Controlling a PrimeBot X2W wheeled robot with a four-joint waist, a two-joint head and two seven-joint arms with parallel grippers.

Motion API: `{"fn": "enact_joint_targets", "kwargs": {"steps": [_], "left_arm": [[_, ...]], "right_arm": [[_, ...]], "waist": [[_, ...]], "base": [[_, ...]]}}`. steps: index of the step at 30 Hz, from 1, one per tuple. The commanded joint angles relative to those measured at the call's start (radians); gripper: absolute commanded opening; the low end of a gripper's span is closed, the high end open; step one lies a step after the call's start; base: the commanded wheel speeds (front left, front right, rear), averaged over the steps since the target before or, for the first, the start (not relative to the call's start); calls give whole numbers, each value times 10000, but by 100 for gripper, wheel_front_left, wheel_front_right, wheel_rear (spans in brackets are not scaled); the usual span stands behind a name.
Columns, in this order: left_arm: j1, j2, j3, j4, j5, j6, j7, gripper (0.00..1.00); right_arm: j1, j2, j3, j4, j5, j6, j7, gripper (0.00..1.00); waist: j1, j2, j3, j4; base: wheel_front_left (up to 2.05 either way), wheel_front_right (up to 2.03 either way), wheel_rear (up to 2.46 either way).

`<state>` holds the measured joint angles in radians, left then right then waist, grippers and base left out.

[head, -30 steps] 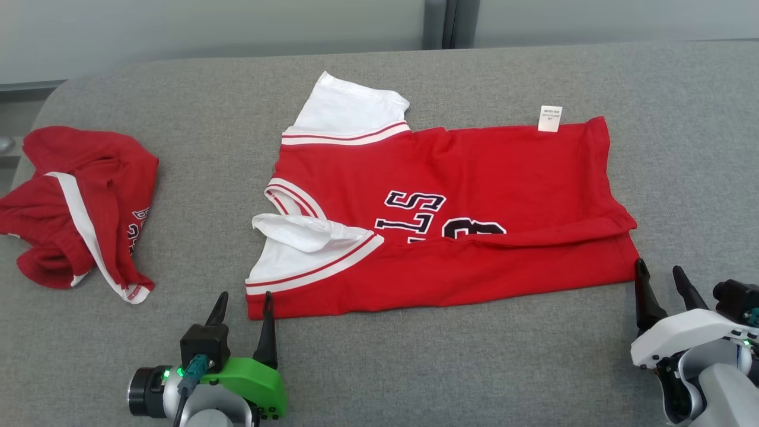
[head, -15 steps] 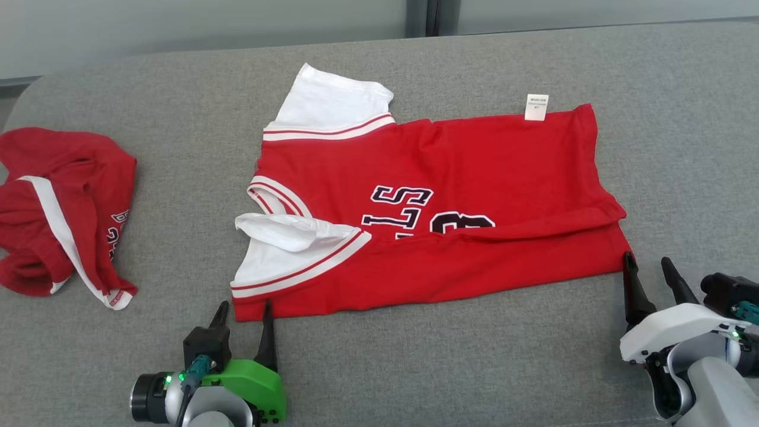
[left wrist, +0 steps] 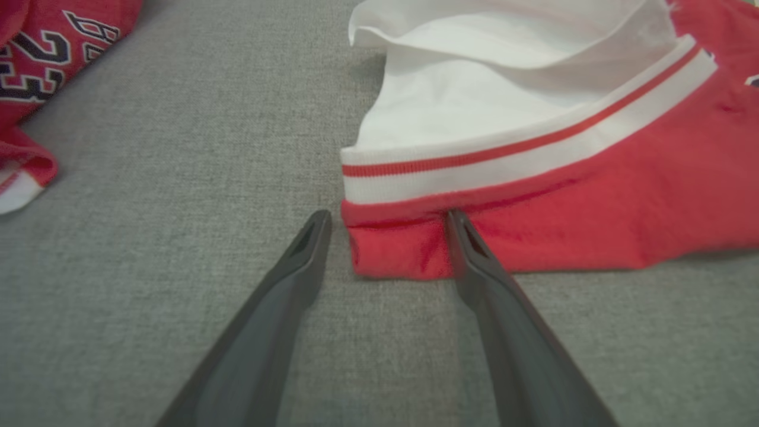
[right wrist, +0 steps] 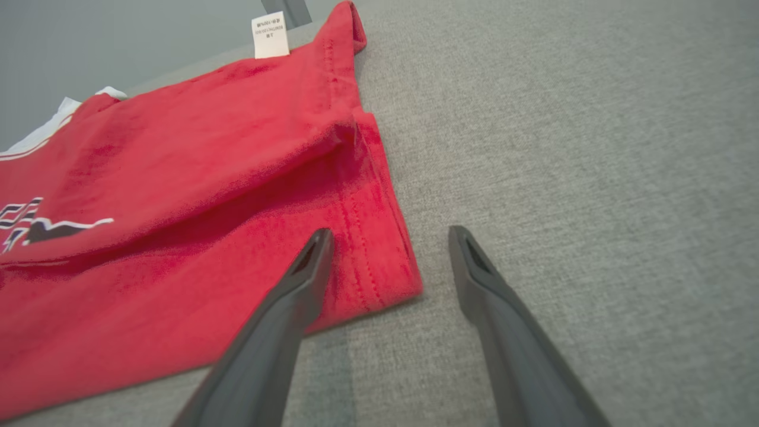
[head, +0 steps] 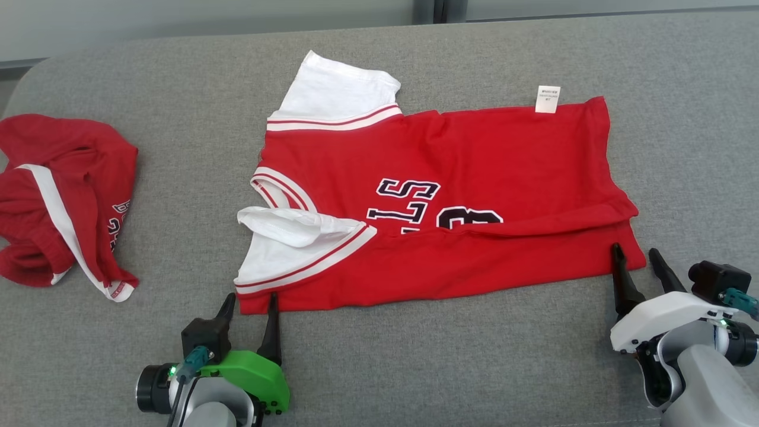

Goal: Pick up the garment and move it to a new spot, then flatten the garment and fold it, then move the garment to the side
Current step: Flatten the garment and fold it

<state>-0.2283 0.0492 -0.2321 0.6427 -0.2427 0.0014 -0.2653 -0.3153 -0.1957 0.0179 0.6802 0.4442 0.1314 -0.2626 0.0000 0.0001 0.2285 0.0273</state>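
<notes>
**lintroller:** Head view first. The garment [head: 474, 154] lies spread sideways in the middle of the grey fabric surface [head: 415, 356], collar end to the left and hem to the right. A fold runs along its length and cuts off the lower part of the black print. One white sleeve [head: 338, 89] sticks out at the far edge, and a small tag [head: 548, 98] pokes off that edge too. A second red jersey [head: 65, 196] sits bunched up well off to the left.

**seam_ripper:** And the grippers?

**lintroller:** The left gripper [head: 251, 296] is at the near left corner and the right gripper [head: 634, 249] at the near right corner. Both have their fingers spread wide, with nothing in them.

**seam_ripper:** Does the left wrist view agree?

**lintroller:** Yep. The left gripper [left wrist: 386, 216] straddles the red corner of the garment [left wrist: 593, 207] just below the striped trim. One finger is over bare grey, the other's tip is on the red cloth. Can't tell whether it presses in. The second red jersey [left wrist: 35, 53] peeks in at the top left.

**seam_ripper:** Right wrist view?

**lintroller:** The right gripper [right wrist: 389, 231] is spread wide as well, with the hem corner of the garment [right wrist: 207, 178] between the fingers. One tip is over red, the other over the grey surface [right wrist: 593, 178]. The tag [right wrist: 270, 34] is up at the far edge.
</notes>
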Motion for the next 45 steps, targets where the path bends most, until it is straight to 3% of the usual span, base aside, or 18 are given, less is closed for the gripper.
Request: {"fn": "enact_joint_targets", "kwargs": {"steps": [1,11,12,14,15,16,17,19,31,45], "left_arm": [[-89,27,-65,106,-185,-129,22,100],[-377,-25,-677,766,-993,-711,93,100],[-398,-25,-725,873,-1064,-749,96,100],[-460,-36,-856,963,-1211,-850,105,100],[-481,-44,-944,998,-1301,-915,107,96],[-493,-53,-1020,1047,-1381,-953,116,85],[-511,-65,-1071,1080,-1443,-984,119,63],[-536,-69,-1110,1095,-1558,-1035,121,0],[233,29,-470,205,-1489,-1024,21,0],[1639,42,155,706,-844,-1124,18,0]], "right_arm": [[-110,-5,-35,123,70,-14,-30,100],[-375,95,272,743,263,-6,2,100],[-388,88,334,796,285,-6,8,89],[-392,82,480,884,326,-6,43,55],[-378,75,549,931,386,-6,48,44],[-368,61,599,954,423,-6,56,28],[-363,39,653,970,473,-6,56,0],[-320,30,777,996,602,-6,56,0],[310,-18,583,666,858,-14,-7,0],[1578,42,696,855,1154,-14,-19,0]], "waist": [[0,-1,57,41],[0,-1,342,130],[0,-1,361,134],[0,-1,387,140],[0,-1,388,145],[0,-1,383,148],[0,-1,376,149],[0,-1,331,146],[0,-1,-665,165],[0,-1,-2458,145]], "base": [[0,0,0],[0,0,0],[0,0,0],[0,0,0],[0,0,0],[0,0,0],[0,0,0],[0,0,0],[0,0,0],[0,0,0]]}}
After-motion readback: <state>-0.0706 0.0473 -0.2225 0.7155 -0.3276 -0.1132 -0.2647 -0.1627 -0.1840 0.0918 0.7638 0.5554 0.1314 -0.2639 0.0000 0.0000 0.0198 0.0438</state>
